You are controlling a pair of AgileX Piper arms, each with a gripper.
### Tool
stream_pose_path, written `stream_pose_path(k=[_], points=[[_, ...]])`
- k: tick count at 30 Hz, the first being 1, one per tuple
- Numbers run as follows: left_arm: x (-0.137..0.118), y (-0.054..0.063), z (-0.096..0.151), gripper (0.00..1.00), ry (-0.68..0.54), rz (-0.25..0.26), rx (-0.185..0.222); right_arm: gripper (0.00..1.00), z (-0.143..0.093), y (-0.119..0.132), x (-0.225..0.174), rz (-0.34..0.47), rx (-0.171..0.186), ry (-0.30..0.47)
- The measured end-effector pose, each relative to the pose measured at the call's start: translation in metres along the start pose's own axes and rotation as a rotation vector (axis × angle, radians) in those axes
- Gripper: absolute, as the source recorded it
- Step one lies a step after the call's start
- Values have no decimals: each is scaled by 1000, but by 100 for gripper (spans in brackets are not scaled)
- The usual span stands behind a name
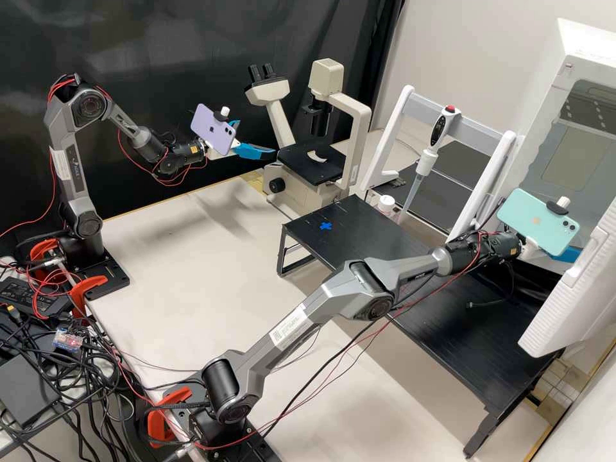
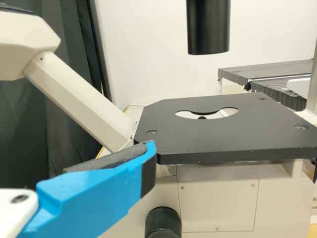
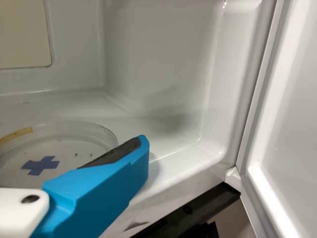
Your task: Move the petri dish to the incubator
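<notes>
Pale bench (image 1: 186,250), centre of the frame. Incubator (image 1: 581,37) upper right, its white door (image 1: 568,305) standing open. Right arm (image 1: 333,301) runs from bottom centre up to it; left arm (image 1: 74,173) is upper left. Black stand (image 1: 462,340) from centre to lower right, on the bench. Microscope (image 1: 356,122) upper centre, next to a white rack (image 1: 401,115) with a pipette (image 1: 436,128). Small white-capped bottle (image 1: 385,204) behind the stand.

Left hand (image 1: 258,137), upper centre-left, sits in front of the microscope stage (image 1: 311,168); fingers apart, nothing between them. It's well apart from the dish. Right hand (image 1: 568,255), right edge of the frame, is at the incubator's opening, partly hidden by a phone (image 1: 539,221).

From the right wrist view: clear petri dish (image 3: 74,130) is inside the white chamber, low down, right hand just beside its rim. That hand is open, not clamped on the dish; can't tell if the dish rests fully on the chamber floor. Blue cross (image 3: 40,165) visible within the dish's outline, strip of yellowish tape (image 3: 17,134) near the rim.
</notes>
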Motion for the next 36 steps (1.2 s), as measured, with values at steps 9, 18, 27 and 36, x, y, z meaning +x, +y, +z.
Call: stream_pose_path(k=[9,18,27,36], points=[[0,0,0,100,0,0,0,100,5,-9,-15,9,5,-24],[0,0,0,100,0,0,0,100,14,-10,-59,50,12,13],[0,0,0,100,0,0,0,100,37,-2,-133,99,72,63],[0,0,0,100,0,0,0,100,67,-15,-237,175,58,141]])
